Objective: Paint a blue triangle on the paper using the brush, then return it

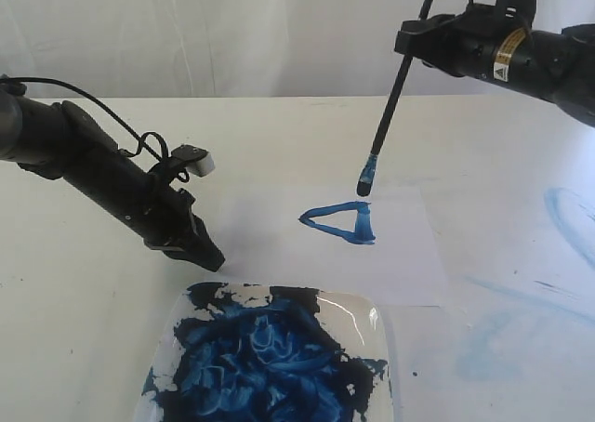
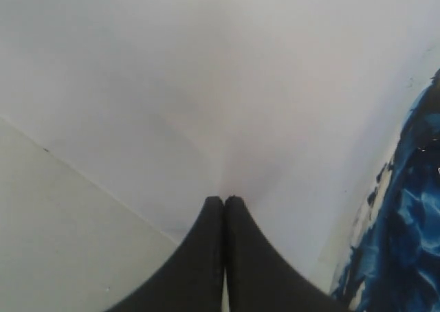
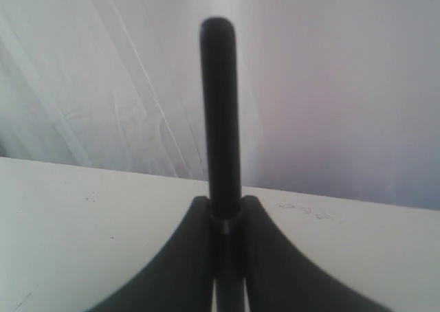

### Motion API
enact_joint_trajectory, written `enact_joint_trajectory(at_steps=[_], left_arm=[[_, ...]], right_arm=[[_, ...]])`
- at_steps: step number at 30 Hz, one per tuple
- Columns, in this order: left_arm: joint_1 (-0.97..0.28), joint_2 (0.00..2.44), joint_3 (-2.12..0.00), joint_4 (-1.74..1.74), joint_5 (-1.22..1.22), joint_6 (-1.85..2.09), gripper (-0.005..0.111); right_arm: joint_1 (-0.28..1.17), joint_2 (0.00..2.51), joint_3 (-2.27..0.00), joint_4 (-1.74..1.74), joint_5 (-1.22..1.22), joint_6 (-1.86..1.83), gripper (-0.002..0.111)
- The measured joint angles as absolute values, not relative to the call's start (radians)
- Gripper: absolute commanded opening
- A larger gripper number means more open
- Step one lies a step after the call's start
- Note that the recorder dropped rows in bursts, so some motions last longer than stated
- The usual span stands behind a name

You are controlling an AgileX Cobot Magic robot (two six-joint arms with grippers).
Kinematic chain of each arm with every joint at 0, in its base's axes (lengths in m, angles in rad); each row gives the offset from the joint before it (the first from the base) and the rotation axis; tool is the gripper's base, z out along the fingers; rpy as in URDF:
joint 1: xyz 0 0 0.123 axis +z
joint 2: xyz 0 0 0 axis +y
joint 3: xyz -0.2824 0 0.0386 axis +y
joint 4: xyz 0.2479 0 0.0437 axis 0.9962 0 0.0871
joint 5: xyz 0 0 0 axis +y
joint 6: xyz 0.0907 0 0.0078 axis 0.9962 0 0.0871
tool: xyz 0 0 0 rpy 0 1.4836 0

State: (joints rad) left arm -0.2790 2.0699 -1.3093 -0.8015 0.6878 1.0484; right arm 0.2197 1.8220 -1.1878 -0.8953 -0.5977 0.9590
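A blue triangle (image 1: 342, 221) of thick strokes, pointed left, lies on the white paper (image 1: 400, 264). The brush (image 1: 392, 101) hangs nearly upright above the triangle's right side, its blue-stained bristles (image 1: 366, 179) lifted off the sheet. My right gripper (image 1: 416, 39) is shut on the black handle (image 3: 221, 113) high at the upper right; the handle's end sticks up between its fingers (image 3: 198, 216). My left gripper (image 1: 206, 255) is shut on nothing, its tips (image 2: 224, 201) down on the paper (image 2: 227, 92) near the sheet's left edge, just above the paint tray.
A clear tray (image 1: 368, 312) full of dark blue paint (image 1: 270, 362) sits at the front centre, and its paint (image 2: 409, 216) shows beside the left gripper. Pale blue smears (image 1: 567, 213) mark the cream tabletop on the right. A white curtain hangs behind the table.
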Motion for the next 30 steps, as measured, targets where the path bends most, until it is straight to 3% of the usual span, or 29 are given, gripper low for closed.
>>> enact_joint_trajectory(at_steps=[13, 30], left_arm=[[-0.279, 2.070, -1.309, -0.801, 0.688, 1.048, 0.000], [-0.279, 2.070, -1.309, -0.809, 0.688, 1.048, 0.000]], right_arm=[[0.220, 1.731, -1.188, -1.330, -0.571, 1.404, 0.000], [0.220, 1.759, -1.184, -1.345, -0.530, 1.438, 0.000]])
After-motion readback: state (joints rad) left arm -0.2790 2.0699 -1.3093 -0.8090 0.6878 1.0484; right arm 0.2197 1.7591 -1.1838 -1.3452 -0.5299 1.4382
